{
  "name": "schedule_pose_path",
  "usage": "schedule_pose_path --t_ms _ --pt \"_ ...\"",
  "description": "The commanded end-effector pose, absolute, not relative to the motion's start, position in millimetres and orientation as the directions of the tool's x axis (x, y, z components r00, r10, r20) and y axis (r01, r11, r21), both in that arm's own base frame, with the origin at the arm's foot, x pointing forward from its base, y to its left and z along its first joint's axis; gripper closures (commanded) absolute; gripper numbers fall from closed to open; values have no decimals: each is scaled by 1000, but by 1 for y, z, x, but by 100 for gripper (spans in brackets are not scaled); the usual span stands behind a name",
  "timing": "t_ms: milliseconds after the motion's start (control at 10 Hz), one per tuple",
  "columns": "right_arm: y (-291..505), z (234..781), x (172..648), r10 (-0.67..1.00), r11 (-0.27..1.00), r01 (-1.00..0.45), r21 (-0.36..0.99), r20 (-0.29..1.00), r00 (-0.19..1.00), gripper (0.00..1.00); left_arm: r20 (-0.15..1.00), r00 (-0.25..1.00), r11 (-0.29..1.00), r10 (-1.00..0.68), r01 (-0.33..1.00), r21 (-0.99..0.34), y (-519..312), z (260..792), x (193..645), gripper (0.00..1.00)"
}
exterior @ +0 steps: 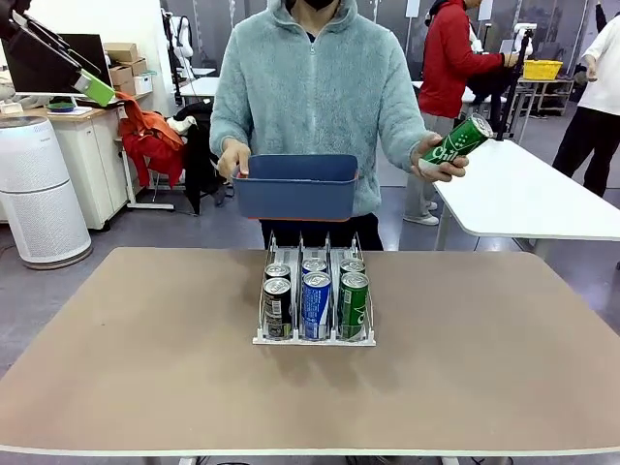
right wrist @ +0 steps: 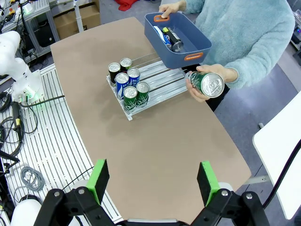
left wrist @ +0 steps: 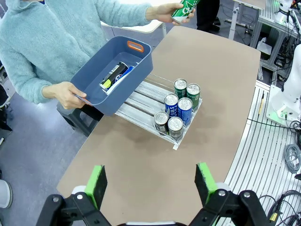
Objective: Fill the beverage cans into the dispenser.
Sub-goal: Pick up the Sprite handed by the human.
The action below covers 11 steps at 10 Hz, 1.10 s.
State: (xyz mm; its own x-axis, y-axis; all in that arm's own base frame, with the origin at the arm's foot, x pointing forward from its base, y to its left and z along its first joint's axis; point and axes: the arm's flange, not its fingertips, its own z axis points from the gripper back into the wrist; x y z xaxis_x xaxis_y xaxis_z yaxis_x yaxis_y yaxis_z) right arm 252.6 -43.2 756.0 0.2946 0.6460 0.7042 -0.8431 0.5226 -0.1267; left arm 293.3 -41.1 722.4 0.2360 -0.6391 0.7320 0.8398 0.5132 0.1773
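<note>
Surroundings: open lab floor beyond the brown table (exterior: 145, 368). A white air purifier (exterior: 34, 189) stands far left, with a red-orange garment (exterior: 150, 136) draped beside it. A second white table (exterior: 523, 194) is at right rear, and a yellow crate (exterior: 542, 69) sits deep in the background.

In the way: a person in a pale teal fleece (exterior: 310, 87) stands at the far edge. One hand (exterior: 232, 158) grips a blue tub (exterior: 295, 189) by its end. The tub hangs tilted above the rear of the dispenser (exterior: 315, 340); in the left wrist view it covers the back ends of the lanes. The other hand (exterior: 438, 163) holds a green can (exterior: 457, 142) out to the side, tilted and off the table.

Grippers: the left gripper (left wrist: 151, 174) hovers high over the near tabletop, fingers spread wide, green pads facing each other, nothing between them. The right gripper (right wrist: 153, 176) is the same, spread wide and holding nothing. Bare tabletop lies between each gripper and the dispenser.

Containers: the dispenser sits mid-table, its front toward the robot. It has three lanes with six upright cans, two per lane, crowded at the front end.
- Left lane: dark cans (exterior: 277, 308).
- Middle lane: blue cans (exterior: 316, 305).
- Right lane: green cans (exterior: 354, 305).

Behind them the lanes run on as bare rails.

The tub has orange handle inserts (left wrist: 135, 45). Inside, lying on their sides, are a dark can (left wrist: 113, 75) and a blue-and-white can (left wrist: 124, 76), touching. Whether more lie beneath them, I cannot tell.
</note>
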Motion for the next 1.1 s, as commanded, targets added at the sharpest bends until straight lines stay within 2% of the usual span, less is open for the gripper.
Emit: schedule_pose_path --t_ms 0,1000 --pt "-42 756 253 648 521 -844 -129 702 294 0 731 236 511 -640 841 176 -41 722 293 0" --pt "-42 756 253 648 521 -844 -129 702 294 0 731 236 511 -640 841 176 -41 722 293 0"
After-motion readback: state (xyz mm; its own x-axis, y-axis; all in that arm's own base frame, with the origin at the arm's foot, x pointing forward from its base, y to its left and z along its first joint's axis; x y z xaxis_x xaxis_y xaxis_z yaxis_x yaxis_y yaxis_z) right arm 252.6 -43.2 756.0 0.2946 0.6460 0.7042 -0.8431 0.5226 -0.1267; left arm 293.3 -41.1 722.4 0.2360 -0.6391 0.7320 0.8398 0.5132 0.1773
